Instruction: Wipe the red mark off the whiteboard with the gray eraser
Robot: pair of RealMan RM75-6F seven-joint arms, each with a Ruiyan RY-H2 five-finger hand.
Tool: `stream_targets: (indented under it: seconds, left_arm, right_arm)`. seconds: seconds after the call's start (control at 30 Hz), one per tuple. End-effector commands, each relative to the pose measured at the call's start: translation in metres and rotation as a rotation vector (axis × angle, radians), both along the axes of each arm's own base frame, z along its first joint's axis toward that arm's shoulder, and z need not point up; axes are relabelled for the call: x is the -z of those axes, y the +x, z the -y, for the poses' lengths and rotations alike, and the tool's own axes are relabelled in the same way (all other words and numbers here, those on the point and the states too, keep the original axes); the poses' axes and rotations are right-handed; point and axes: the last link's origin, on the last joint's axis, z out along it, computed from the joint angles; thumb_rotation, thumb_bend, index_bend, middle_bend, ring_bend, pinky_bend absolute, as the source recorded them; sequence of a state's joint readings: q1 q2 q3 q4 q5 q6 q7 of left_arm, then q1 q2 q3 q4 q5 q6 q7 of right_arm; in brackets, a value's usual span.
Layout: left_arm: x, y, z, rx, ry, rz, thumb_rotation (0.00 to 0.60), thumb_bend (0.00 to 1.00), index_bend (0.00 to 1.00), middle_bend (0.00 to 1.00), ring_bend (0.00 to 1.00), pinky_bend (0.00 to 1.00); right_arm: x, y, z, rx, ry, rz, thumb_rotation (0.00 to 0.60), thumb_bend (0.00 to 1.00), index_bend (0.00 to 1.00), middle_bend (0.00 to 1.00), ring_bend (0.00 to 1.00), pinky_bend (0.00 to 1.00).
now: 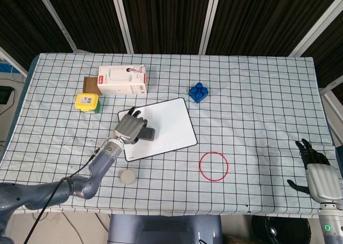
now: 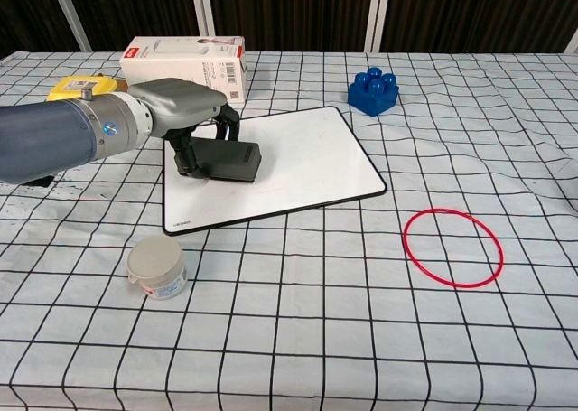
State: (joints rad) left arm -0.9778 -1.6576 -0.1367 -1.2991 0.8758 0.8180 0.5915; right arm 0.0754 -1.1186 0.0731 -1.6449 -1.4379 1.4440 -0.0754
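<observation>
Checked tablecloth (image 1: pixel 257 94) over the table, dark slatted panels behind. The whiteboard (image 2: pixel 307 158) lies flat near the middle, turned a bit against the grid. The left hand (image 2: pixel 185 113) grips the gray eraser (image 2: pixel 226 160), fingers curled over its top, and presses it flat on the board's left part. No red mark shows in either view: it is either under the eraser and hand or already gone, cannot tell which.

The right hand (image 1: pixel 320 174) sits at the table's far right edge, well apart from everything, fingers spread, holding nothing.

Risks from here:
- Nothing pins the board. A hard sideways stroke could slide or spin it on the cloth, so the eraser drags the board instead of rubbing it.
- The cloth itself may bunch under the push.
- The eraser is near the board's left edge; a stroke that way could run off the rim and tip the eraser out of the fingers.
- Uneven pressure could smear the ink rather than lift it.
- The white box (image 2: pixel 185 60) and the yellow container (image 2: pixel 77 87) stand just behind the forearm; a wide backswing could clip them.
- The small white jar (image 2: pixel 156 268) in front is near the arm's path.
</observation>
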Motion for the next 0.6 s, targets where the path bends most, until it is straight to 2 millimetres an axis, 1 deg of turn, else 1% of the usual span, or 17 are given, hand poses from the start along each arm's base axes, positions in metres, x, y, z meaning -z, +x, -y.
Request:
stream_targets:
  seconds: [0.03, 0.27, 0.6]
  left_arm:
    - [0.0, -0.001, 0.004, -0.004, -0.007, 0.002, 0.6, 0.25, 0.43, 0.47, 0.13, 0.07]
    - [0.0, 0.002, 0.012, 0.007, -0.021, 0.005, 0.6, 0.25, 0.43, 0.48, 0.13, 0.07]
    - [0.003, 0.0, -0.001, -0.033, 0.022, 0.032, 0.6, 0.25, 0.43, 0.48, 0.13, 0.07]
  right_arm:
    - [0.0, 0.0, 0.0, 0.0, -0.001, 0.0, 0.6, 0.04, 0.0, 0.04, 0.18, 0.21]
    - [0.0, 0.0, 0.0, 0.0, 0.0, 0.0, 0.6, 0.04, 0.0, 0.04, 0.18, 0.21]
    - [0.0, 0.0, 0.0, 0.002, 0.0, 0.0, 0.6, 0.04, 0.0, 0.04, 0.18, 0.21]
